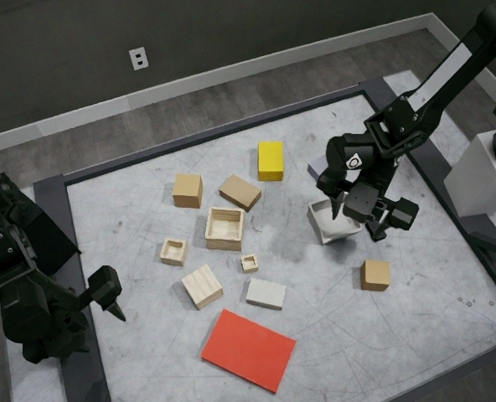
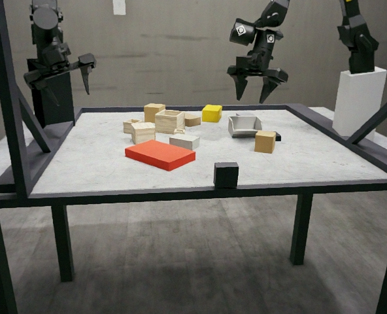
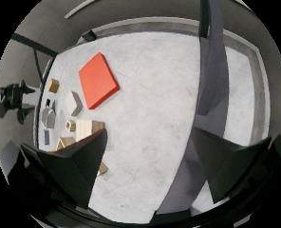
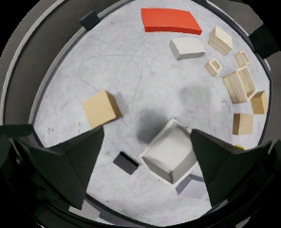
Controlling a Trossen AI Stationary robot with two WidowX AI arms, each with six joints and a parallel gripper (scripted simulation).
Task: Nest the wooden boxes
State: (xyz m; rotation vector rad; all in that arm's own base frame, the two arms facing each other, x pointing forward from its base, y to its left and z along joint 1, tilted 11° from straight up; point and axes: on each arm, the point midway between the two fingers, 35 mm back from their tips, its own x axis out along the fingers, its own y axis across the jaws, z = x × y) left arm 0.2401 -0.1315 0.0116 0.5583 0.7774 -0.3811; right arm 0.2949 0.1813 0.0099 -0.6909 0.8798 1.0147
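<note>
The largest pale wooden box stands upright, open side up. A smaller box stands open side up left of it in the top view. The tiniest box is also open side up. Another wooden box shows a closed face on top; its opening is hidden. My left gripper is open and empty above the table's left edge. My right gripper is open and empty, high above the white bin.
The white bin stands at the right. A red slab and a grey block lie in front of the boxes. Tan blocks and a yellow block stand behind; another tan block is at right.
</note>
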